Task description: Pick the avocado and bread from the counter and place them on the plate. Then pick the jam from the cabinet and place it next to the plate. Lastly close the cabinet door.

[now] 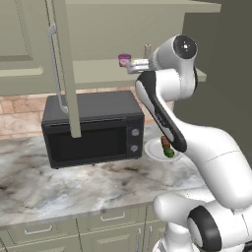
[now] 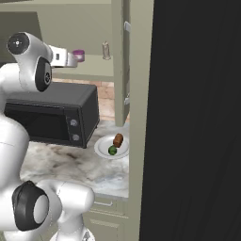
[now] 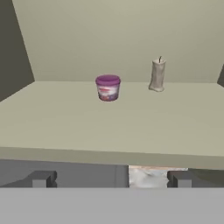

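The jam (image 3: 108, 87) stands upright on the cabinet shelf (image 3: 109, 127), lid up, near the middle and well back from the front edge. A tall beige candle (image 3: 157, 75) stands upright to its right and a little further back, apart from it; nothing lies between the jar and the gripper (image 3: 111, 178). The gripper is level with the shelf's front edge, short of the jar, jaws spread wide and empty. The cabinet door (image 1: 65, 64) hangs open above the black microwave (image 1: 93, 128). On the counter (image 1: 74, 182) beside the microwave, the plate (image 2: 104, 149) holds the bread (image 2: 117, 140) and the avocado (image 2: 112, 150), the loaf's long axis tilted.
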